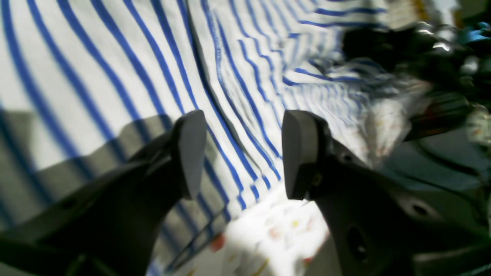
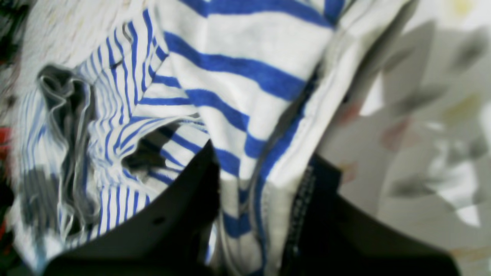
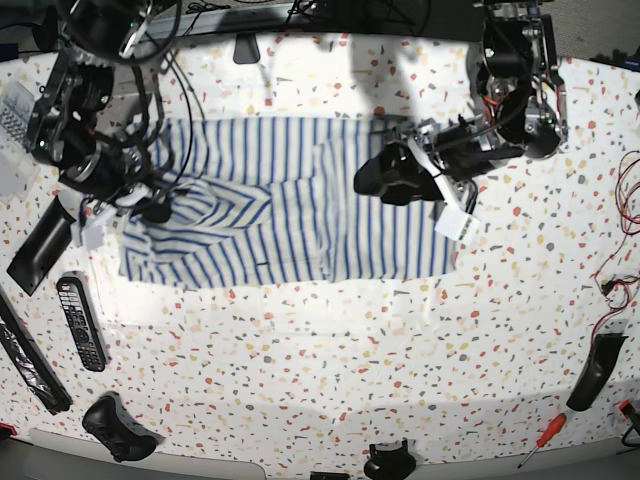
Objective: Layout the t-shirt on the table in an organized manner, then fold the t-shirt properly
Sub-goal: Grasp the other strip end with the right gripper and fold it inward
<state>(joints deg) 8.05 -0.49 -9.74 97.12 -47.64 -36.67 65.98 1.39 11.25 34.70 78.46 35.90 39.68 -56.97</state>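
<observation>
Speckled counter (image 3: 330,340) fills my base view, white with red, orange, grey and yellow flecks.

Nearest edge: a dark controller (image 3: 118,428) at my view's left, a black part (image 3: 389,462) at centre, a red-handled screwdriver (image 3: 541,436) and a black handle-like object (image 3: 591,371) at right.

Left side, a little farther in: a remote (image 3: 80,321) and two long black pieces (image 3: 38,246), well apart from the cloth.

Middle: the shirt (image 3: 290,225), white with thin blue stripes, lies spread across the counter. Its end at my view's left is bunched and creased; its other end lies flatter.

Right gripper (image 2: 261,214), at my view's left: in its wrist view I see the jaws clamped on a seamed edge of the shirt, cloth running between the two black fingers and rumpled beyond them.

Left gripper (image 1: 243,153), at my view's right: jaws apart, nothing between the pads (image 1: 190,151). They are over the shirt's edge, where striped cloth meets bare counter. The wrist view is blurred; I cannot tell whether the pads touch the cloth.

Far edge: cables and both arm bases.
</observation>
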